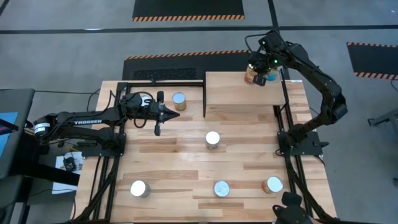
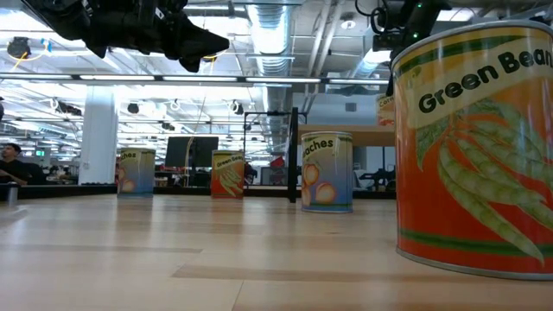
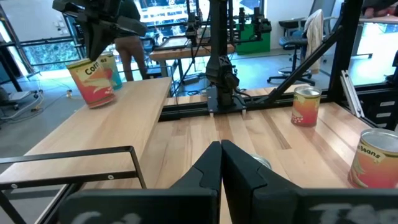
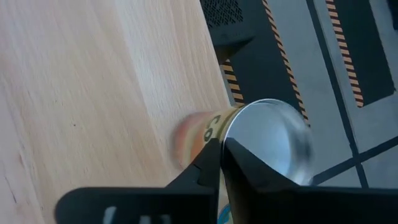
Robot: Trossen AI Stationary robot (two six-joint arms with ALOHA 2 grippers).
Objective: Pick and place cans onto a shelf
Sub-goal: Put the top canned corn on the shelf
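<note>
The shelf point(image 1: 239, 93) is a pale wood platform at the table's far right. My right gripper point(image 1: 261, 73) is over its far right corner, barely open, with its tips at the top of an orange corn can point(image 3: 93, 78) that stands tilted there. My left gripper point(image 1: 160, 116) is shut and empty, held above the table's far left beside a can point(image 1: 179, 99) that stands on its base. More cans stand upright on the planks: one in the middle point(image 1: 212, 138) and three along the near edge point(image 1: 140, 188), point(image 1: 221, 188), point(image 1: 272, 184). My right gripper's barely open fingertips point(image 4: 217, 149) lie at the corn can's top rim point(image 4: 231, 127), where the silver lid meets the label. They come from above, slanting. The can leans over on the shelf. Whether the tips press on it or only stand against it, I cannot tell.
A black metal frame point(image 1: 165, 82) lies at the far edge, left of the shelf. Black rails run along both table sides, and the right arm's base point(image 1: 298, 140) stands at the right edge. Open plank surface lies between the middle can and the near row.
</note>
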